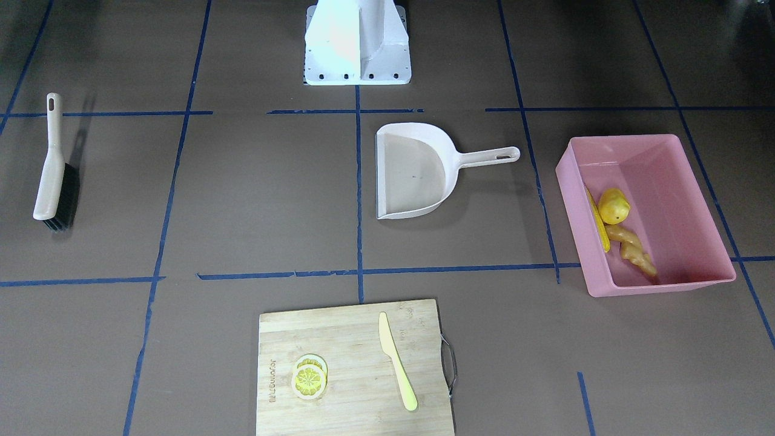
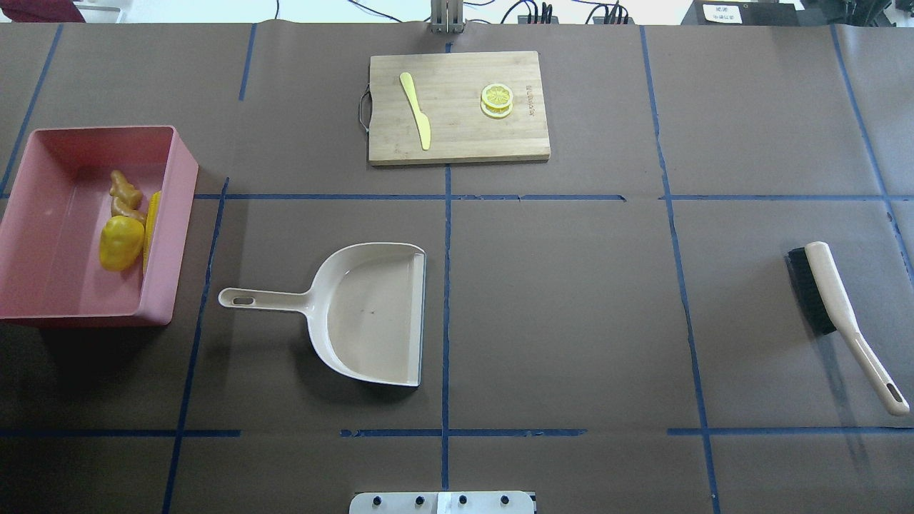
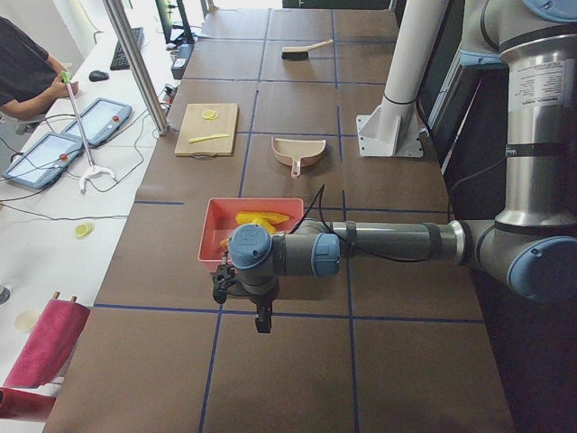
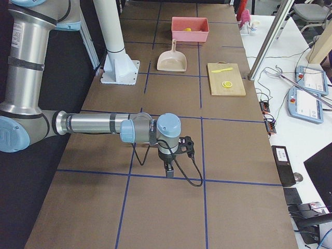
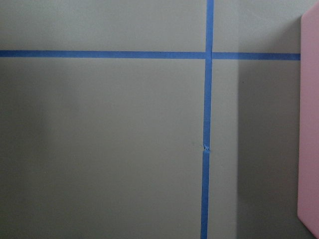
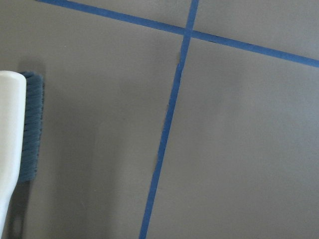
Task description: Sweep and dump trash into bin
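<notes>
The pink bin (image 1: 696,181) stands at the table's end on my left side; it also shows in the overhead view (image 2: 50,214). Inside it lie the yellow corn cob (image 1: 599,221), the yellow potato-like lump (image 1: 614,206) and the tan ginger root (image 1: 633,251). My left gripper (image 3: 261,317) hangs over bare table just beside the bin, whose wall (image 5: 311,124) edges the left wrist view. My right gripper (image 4: 169,170) hangs over the table beyond the brush (image 6: 12,139). Neither gripper holds anything that I can see, and I cannot tell whether either is open or shut.
The beige dustpan (image 2: 371,314) lies empty near the table's middle, handle toward the bin. The brush (image 2: 835,307) lies flat on my right side. A wooden cutting board (image 2: 457,135) at the far edge holds a pale yellow knife (image 2: 415,111) and lemon slices (image 2: 496,100).
</notes>
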Robot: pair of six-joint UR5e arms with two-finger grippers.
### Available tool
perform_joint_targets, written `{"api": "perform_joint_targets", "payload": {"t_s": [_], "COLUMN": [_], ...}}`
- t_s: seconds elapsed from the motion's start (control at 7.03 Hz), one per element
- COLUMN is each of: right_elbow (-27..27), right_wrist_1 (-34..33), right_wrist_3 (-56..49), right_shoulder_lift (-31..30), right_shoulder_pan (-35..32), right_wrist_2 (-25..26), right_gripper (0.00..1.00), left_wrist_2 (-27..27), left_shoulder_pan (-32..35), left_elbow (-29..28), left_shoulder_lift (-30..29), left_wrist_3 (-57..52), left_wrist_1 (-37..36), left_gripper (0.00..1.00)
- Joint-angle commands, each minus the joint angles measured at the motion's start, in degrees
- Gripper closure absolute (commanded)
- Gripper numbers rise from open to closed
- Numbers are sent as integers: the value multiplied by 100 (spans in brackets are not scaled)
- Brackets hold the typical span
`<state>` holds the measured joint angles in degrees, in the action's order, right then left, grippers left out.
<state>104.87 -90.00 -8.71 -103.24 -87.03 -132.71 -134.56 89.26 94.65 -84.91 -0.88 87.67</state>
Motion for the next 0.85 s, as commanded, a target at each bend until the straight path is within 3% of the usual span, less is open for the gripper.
{"api": "perform_joint_targets", "payload": {"t_s": [0.0, 0.71], "right_elbow": [-36, -45], "right_wrist_1": [-9, -17], "right_wrist_3": [1, 10], "right_shoulder_lift": [-21, -30], "right_shoulder_pan": [-7, -7], "right_wrist_2": [-299, -405], "right_gripper": [0, 0], "left_wrist_2": [0, 9], "left_shoulder_pan": [-32, -32], "left_elbow": [0, 0], "left_shoulder_lift": [1, -8], "left_wrist_3": [0, 0], "left_wrist_1": [4, 66], "left_gripper": [0, 0]}}
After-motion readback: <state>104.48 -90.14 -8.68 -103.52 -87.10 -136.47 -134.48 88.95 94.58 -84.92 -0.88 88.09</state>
